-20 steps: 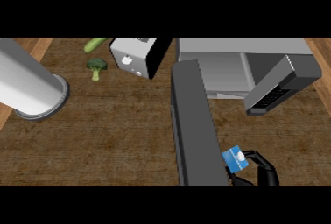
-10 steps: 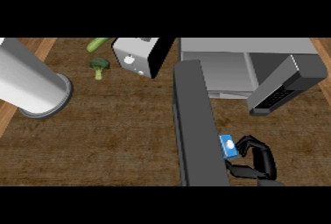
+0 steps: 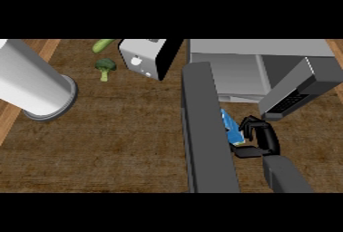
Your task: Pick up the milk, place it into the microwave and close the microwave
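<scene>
Since the earlier frame, the milk [image 3: 231, 128] is carried up and forward toward the microwave [image 3: 231, 72]. The carton is held by the right robot hand [image 3: 260, 138], whose fingers are curled round its sides, just beside the open microwave door [image 3: 208, 131] and short of the cavity. The carton is judged light and fairly stiff, though liable to dent; its flat sides are the place to take hold. The left robot hand is not shown.
</scene>
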Controlling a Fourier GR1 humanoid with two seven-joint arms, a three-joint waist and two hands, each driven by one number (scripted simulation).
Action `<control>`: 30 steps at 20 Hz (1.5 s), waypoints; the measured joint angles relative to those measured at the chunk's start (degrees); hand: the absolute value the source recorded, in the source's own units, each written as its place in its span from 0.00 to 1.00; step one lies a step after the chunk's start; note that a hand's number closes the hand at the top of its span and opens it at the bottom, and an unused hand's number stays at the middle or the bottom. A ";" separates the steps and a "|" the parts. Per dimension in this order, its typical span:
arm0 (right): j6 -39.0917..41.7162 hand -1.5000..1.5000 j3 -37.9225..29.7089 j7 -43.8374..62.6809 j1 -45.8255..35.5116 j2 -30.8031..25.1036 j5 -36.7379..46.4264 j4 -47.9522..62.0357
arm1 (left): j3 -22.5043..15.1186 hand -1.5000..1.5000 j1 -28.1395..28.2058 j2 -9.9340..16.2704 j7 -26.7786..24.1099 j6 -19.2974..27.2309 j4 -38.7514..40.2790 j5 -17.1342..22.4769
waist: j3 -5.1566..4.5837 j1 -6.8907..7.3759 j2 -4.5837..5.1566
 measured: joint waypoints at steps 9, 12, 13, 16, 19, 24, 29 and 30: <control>-1.10 1.00 -2.11 2.80 -12.57 -2.51 0.57 6.79 | 1.37 0.00 -1.05 0.67 1.16 0.09 0.27 1.76 | 0.01 0.33 0.18; -1.99 1.00 -2.60 4.21 -16.18 -3.20 0.93 9.24 | 1.71 0.00 -1.17 0.81 0.89 -0.92 0.57 2.17 | 0.01 0.82 0.35; -2.23 1.00 -2.77 4.90 -17.40 -3.69 1.05 10.02 | 1.53 0.00 -1.68 0.86 1.21 -0.59 0.58 2.21 | 0.03 0.99 0.49; -3.17 1.00 -3.24 6.92 -20.53 -4.63 1.26 11.96 | 1.35 0.00 -2.61 1.08 1.67 -0.18 0.62 2.62 | 0.06 1.52 0.79; -3.34 1.00 -3.53 8.90 -23.30 -6.07 1.50 13.45 | 0.87 0.00 -3.25 1.20 1.62 -0.57 0.64 2.72 | 0.10 2.18 1.08; -6.21 1.00 -3.07 11.42 -27.11 -7.63 2.80 14.98 | 1.05 0.00 -5.41 1.92 1.11 -0.85 1.00 3.30 | 0.12 3.38 1.72; -12.96 1.00 -2.32 13.17 -29.72 -9.03 4.48 15.89 | 1.62 0.00 -7.63 3.28 1.48 -0.46 1.53 4.35 | 0.16 4.47 2.50; -13.75 1.00 -2.38 13.31 -29.95 -9.46 4.57 16.07 | 1.75 0.00 -8.09 3.52 1.52 -0.39 1.73 4.60 | 0.17 4.63 2.66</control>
